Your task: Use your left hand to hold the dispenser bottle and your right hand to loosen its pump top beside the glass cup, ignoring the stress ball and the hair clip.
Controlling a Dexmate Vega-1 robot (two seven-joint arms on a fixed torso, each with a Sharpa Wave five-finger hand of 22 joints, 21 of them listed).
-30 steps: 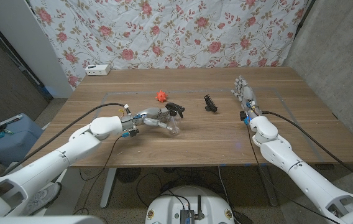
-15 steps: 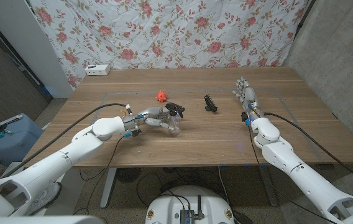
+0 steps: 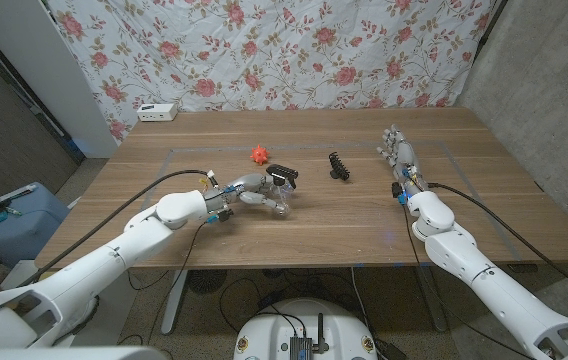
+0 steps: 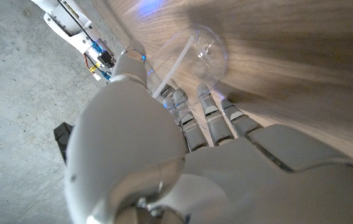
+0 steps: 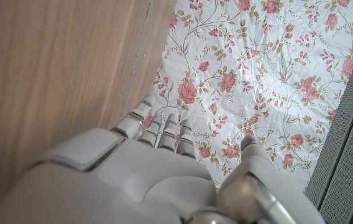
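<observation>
The dispenser bottle is clear with a black pump top and stands near the middle of the table. My left hand wraps it from the left, fingers and thumb around its clear body. In the left wrist view, the fingers reach around the bottle's round clear body, which has a white tube inside. My right hand is far off at the right side of the table, fingers apart and holding nothing. I cannot make out a glass cup apart from the bottle.
A red stress ball lies just behind the bottle. The black hair clip lies between the bottle and my right hand. A white box sits at the table's far left edge, before a floral cloth.
My left hand has slid right and closed further around the bottle; the pump top now sits slightly higher. My right hand has drifted a little to the right.
</observation>
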